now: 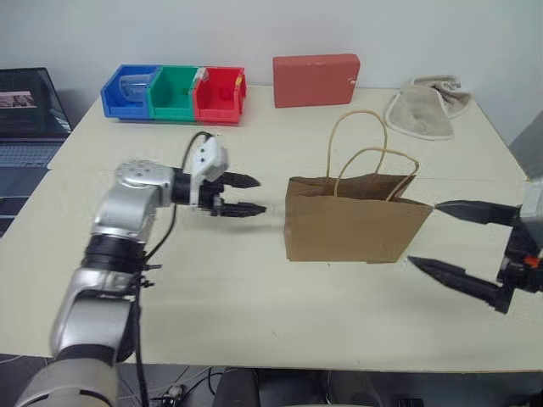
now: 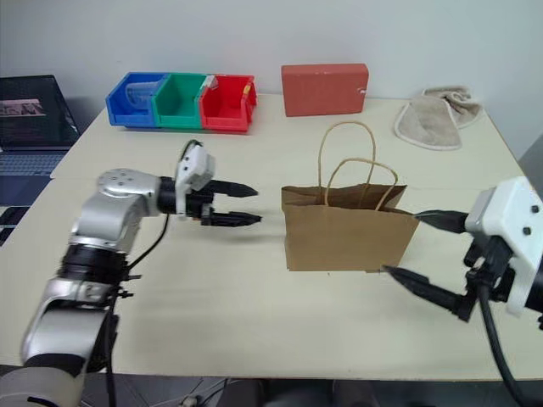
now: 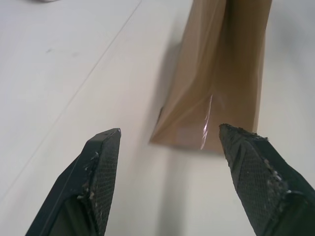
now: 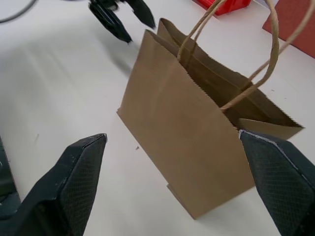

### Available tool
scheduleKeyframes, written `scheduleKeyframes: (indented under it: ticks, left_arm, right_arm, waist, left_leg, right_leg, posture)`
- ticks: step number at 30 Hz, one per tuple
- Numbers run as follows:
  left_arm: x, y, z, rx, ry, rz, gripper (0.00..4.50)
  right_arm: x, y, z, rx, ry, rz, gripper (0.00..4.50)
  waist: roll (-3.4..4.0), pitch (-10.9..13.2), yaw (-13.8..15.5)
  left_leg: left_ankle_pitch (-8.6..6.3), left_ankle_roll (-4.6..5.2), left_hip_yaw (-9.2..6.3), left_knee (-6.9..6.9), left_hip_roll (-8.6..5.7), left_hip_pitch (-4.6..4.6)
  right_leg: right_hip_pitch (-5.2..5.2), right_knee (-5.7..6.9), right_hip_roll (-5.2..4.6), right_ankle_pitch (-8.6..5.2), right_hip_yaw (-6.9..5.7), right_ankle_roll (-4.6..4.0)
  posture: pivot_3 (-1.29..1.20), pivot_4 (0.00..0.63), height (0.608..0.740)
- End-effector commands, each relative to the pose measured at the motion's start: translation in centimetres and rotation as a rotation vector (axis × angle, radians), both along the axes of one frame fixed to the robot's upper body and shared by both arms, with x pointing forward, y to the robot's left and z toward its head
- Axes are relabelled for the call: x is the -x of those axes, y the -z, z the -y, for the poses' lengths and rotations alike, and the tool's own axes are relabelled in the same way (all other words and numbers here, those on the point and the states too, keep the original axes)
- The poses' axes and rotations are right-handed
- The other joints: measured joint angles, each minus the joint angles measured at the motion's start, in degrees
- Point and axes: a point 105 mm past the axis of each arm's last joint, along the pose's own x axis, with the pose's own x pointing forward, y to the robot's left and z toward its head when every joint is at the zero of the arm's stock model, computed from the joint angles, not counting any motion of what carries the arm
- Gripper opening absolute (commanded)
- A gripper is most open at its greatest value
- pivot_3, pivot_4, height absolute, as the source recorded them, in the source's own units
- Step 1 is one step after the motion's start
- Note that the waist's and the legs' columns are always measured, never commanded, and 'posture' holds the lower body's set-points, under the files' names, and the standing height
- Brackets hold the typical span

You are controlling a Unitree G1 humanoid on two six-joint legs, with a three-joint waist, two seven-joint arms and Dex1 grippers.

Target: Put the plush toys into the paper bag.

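- Paper bag [image 1: 355, 227] stood upright at mid-table, mouth open, twine handles [image 1: 361, 151] raised; its inside was mostly hidden, and no contents could be made out.
- Left gripper [image 1: 243, 194] hovered just left of the bag, apart from it, fingers spread and empty.
- Right gripper [image 1: 450, 241] sat at the bag's right end, fingers wide apart, gripping nothing; its wrist was cut off by the frame edge.
- Cream table [image 1: 212, 288] carried blue, green and red bins [image 1: 174, 93] far left, a red box [image 1: 316, 80] far centre and a beige towel [image 1: 427, 106] far right.
- A laptop [image 1: 27, 114], partly cropped, sat beyond the table's left edge; plain white wall behind.
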Motion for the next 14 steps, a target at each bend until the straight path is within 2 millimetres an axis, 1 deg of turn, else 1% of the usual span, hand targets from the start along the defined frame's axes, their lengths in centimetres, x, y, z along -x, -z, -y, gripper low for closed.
scheduleKeyframes:
  ticks: [1,4,7,10,14]
  left_arm:
    - [0.9,-1.8,-1.0,-0.06,-0.035,0.085,3.42]
    - [1.4,-3.5,-2.4,-0.039,-0.097,0.11,3.42]
    - [1.7,-3.9,-3.1,-0.048,-0.123,0.104,3.42]
    - [1.7,-3.9,-3.3,-0.051,-0.133,0.092,3.42]
    - [1.7,-3.8,-3.2,-0.041,-0.128,0.077,3.42]
  right_arm:
    - [0.3,-1.3,1.8,0.061,0.012,0.019,4.5]
    - [0.4,-2.2,3.9,0.102,0.043,0.009,4.5]
    - [0.8,-2.7,5.0,0.125,0.052,-0.002,4.5]
    - [0.9,-2.9,5.5,0.137,0.052,-0.008,4.5]
    - [0.8,-2.8,5.5,0.15,0.044,-0.012,4.5]
  waist:
    - [0.0,0.0,0.4]
    - [-0.01,0.0,0.6]
    - [-0.02,0.0,0.2]
    - [-0.02,0.0,0.1]
    - [-0.02,0.0,0.1]
  left_leg:
    - [0.0,0.0,-0.01,0.0,0.0,0.0]
    - [0.0,0.0,-0.02,0.02,-0.01,0.0]
    - [0.0,0.0,0.0,0.04,0.0,0.02]
    - [0.0,0.0,0.02,0.03,0.0,0.04]
    - [0.0,0.0,0.04,0.03,0.0,0.03]
  right_leg:
    - [0.01,0.0,0.0,0.0,-0.01,0.0]
    - [0.03,-0.01,-0.01,0.0,-0.04,0.0]
    - [0.03,-0.02,-0.01,0.0,-0.04,0.0]
    - [0.03,-0.01,0.0,0.0,-0.03,0.0]
    - [0.03,-0.01,0.0,0.0,-0.02,0.0]
  posture:
    - [0.0,0.15,0.74]
    - [0.0,0.15,0.74]
    - [0.0,0.15,0.74]
    - [0.0,0.15,0.74]
    - [0.0,0.15,0.74]
